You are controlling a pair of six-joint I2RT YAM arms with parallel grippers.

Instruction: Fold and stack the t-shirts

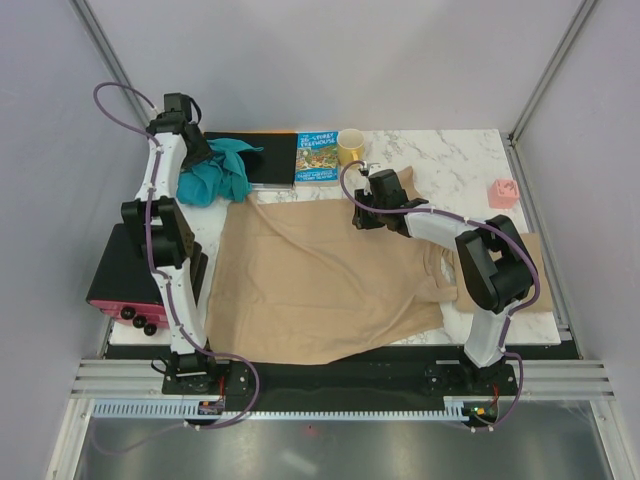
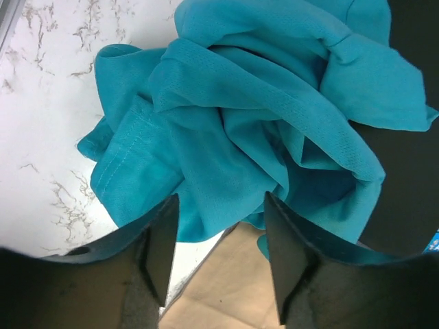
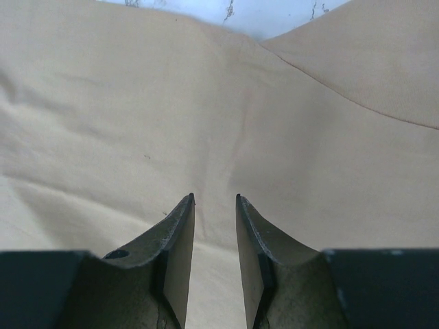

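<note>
A large tan t-shirt (image 1: 320,280) lies spread and rumpled across the middle of the marble table. A crumpled teal garment (image 1: 212,175) sits at the back left, partly on a black board (image 1: 272,160). My left gripper (image 1: 205,150) hovers over the teal garment (image 2: 247,116), open, with nothing between its fingers (image 2: 161,240); tan cloth (image 2: 233,288) shows below them. My right gripper (image 1: 358,215) hangs over the tan t-shirt's far edge (image 3: 206,103), its jaws a narrow gap apart and empty (image 3: 215,197). More tan cloth (image 1: 530,265) lies at the right, under the right arm.
A colourful book (image 1: 317,157) and a yellow mug (image 1: 351,147) stand at the back centre. A small pink object (image 1: 503,193) sits at the back right. A black and red box (image 1: 125,285) rests on the table at its left edge. Grey walls enclose the table.
</note>
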